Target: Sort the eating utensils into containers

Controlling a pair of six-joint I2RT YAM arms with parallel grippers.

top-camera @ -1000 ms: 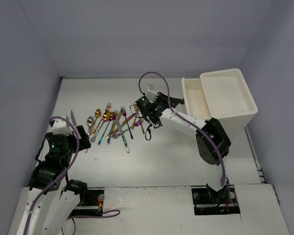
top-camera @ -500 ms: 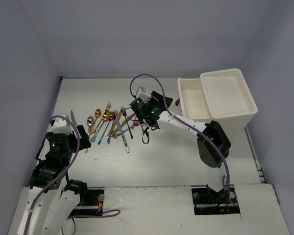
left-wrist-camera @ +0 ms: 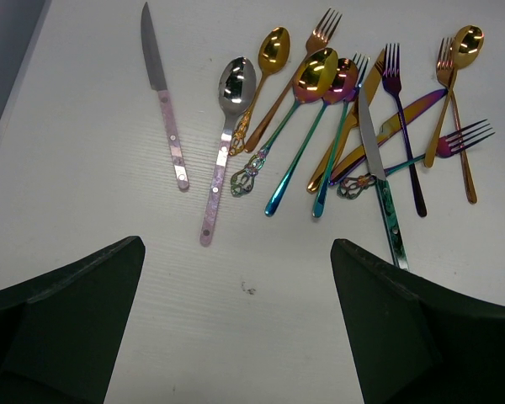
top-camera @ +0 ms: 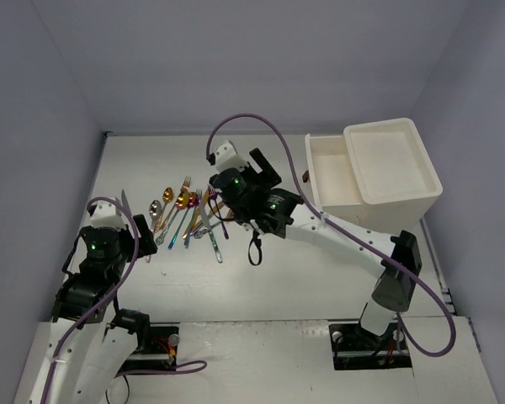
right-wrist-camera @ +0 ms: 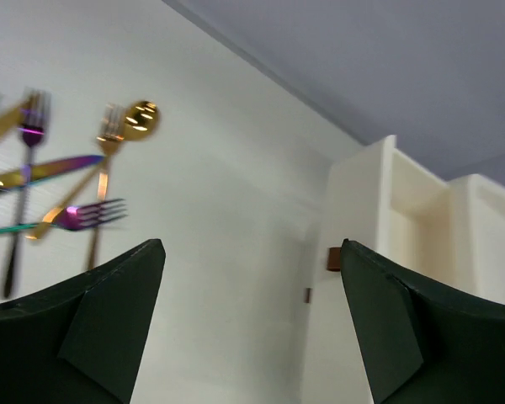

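Eating utensils (left-wrist-camera: 320, 126) lie fanned on the table (top-camera: 261, 286), none lifted. Right gripper (right-wrist-camera: 252, 242) beside their right edge, jaws wide, empty; left gripper (left-wrist-camera: 237, 244) likewise wide, empty. Drawer (top-camera: 332, 172) stands pulled out — presumably to receive them.

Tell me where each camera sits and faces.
Top external: above, behind the bases, looking down on the table, left arm, right arm, utensil pile and drawer unit.
Left wrist: over the pile, looking down; the open left gripper frames the bottom.
Right wrist: looking across the table at the pulled-out drawer; the open right gripper frames the bottom.
Both wrist views share the gold spoon and purple fork.
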